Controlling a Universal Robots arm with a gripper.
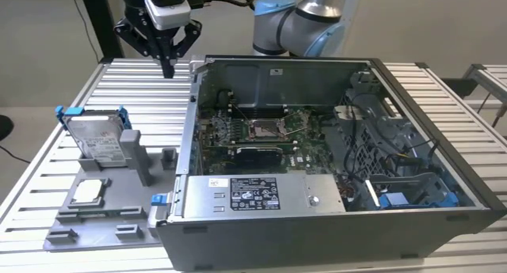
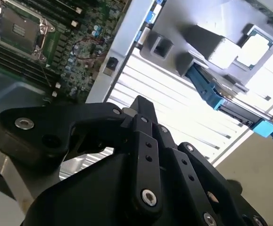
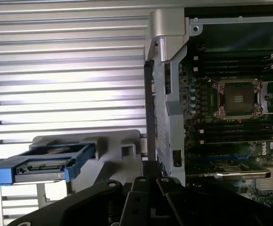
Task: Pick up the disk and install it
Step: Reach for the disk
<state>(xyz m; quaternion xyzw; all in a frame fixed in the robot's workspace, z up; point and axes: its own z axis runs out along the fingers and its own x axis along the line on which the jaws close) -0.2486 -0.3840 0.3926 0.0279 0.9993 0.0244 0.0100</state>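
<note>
Ribbed metal slats form the counter (image 1: 127,89), which carries an open computer case (image 1: 317,240) with its motherboard (image 1: 262,130) exposed. On the exterior view's left of the case sits a grey holder (image 1: 141,160). The disk (image 1: 99,139) stands on edge in this holder, leaning, with its white label facing out and its blue carrier frame showing at the top corners. Both wrist views catch the disk (image 2: 211,92) (image 3: 42,165) edge-on in the holder, beside the case wall. A small square chip (image 1: 87,191) lies flat on the holder's tray, nearer the camera than the disk. The hand (image 1: 168,70) hangs above the counter near the far corner of the case, well apart from the disk. Its black fingers point down, are drawn together at the tips and grip nothing, which both wrist views (image 2: 141,106) (image 3: 148,181) bear out.
</note>
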